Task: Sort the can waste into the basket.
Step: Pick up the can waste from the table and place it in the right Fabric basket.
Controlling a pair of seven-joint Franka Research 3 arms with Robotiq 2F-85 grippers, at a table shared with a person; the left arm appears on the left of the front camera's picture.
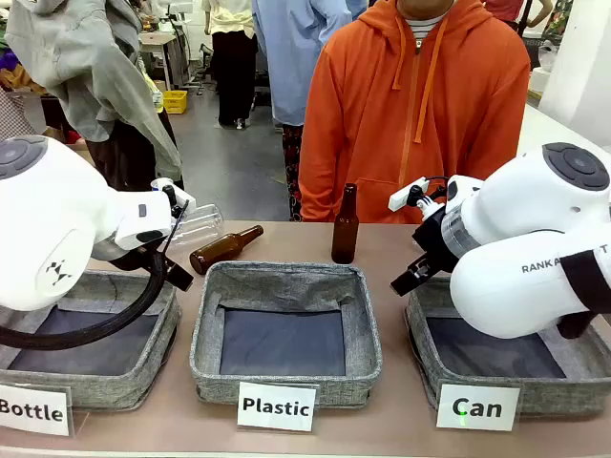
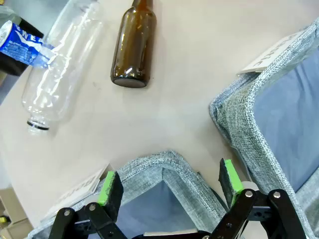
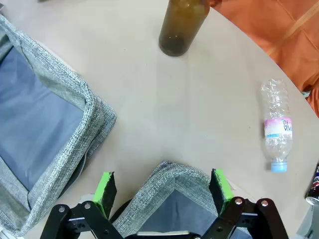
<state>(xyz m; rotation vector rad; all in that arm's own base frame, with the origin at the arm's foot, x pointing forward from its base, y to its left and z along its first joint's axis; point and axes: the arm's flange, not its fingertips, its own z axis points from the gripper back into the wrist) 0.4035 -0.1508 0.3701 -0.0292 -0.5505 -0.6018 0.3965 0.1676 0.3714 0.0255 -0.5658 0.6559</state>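
A: Gripper states?
B: Left gripper (image 2: 169,183) and right gripper (image 3: 162,188): both spread, nothing held.
A: Cans?
B: Left wrist view: blue can (image 2: 19,40) beside clear bottle (image 2: 60,64). Right wrist view: black can (image 3: 313,185) at frame edge; basket (image 3: 174,174) corner below the gripper.

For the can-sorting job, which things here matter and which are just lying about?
Job in hand:
blue and white can
black can
basket signed "Can"

Lying about:
lying brown bottle
upright brown bottle
large clear bottle
small clear bottle
"Plastic" basket
"Bottle" basket
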